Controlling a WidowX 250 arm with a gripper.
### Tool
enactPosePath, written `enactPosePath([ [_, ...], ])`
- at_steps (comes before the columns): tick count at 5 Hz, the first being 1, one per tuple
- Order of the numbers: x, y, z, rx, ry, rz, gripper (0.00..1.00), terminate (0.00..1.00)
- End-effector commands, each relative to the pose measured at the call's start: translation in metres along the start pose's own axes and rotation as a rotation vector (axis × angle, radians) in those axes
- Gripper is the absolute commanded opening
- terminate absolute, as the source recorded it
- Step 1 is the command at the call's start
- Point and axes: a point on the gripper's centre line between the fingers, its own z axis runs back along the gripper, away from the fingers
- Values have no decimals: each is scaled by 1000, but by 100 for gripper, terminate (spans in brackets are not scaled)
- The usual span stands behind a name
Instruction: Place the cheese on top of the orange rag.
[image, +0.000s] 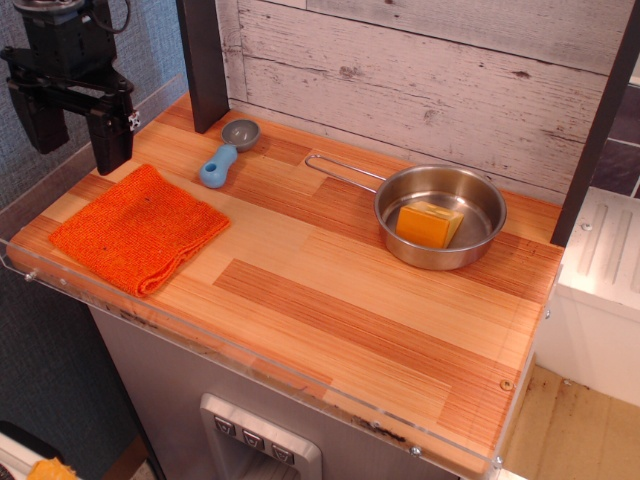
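The cheese (430, 224) is a yellow-orange wedge lying inside the steel pan (441, 215) at the right of the wooden table. The orange rag (139, 229) lies flat at the left front of the table. My gripper (75, 135) is black and hangs open and empty above the table's far left corner, just behind the rag and far from the cheese.
A blue-handled scoop with a grey bowl (227, 155) lies behind the rag. The pan's wire handle (340, 171) points left. A dark post (204, 62) stands at the back left. A clear plastic lip (250, 360) runs along the table's front edge.
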Motion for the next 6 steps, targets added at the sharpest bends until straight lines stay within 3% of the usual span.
enactPosePath([
  [1, 0, 0, 0, 0, 0, 0, 100, 0],
  [2, 17, -24, 1, 158, -81, -21, 100, 0],
  [3, 40, -59, 0, 198, -216, -106, 100, 0],
  [4, 59, -97, 15, 191, -288, -143, 100, 0],
  [5, 76, -116, 28, 144, -322, -103, 100, 0],
  [6, 91, -137, 39, 33, -355, -74, 100, 0],
])
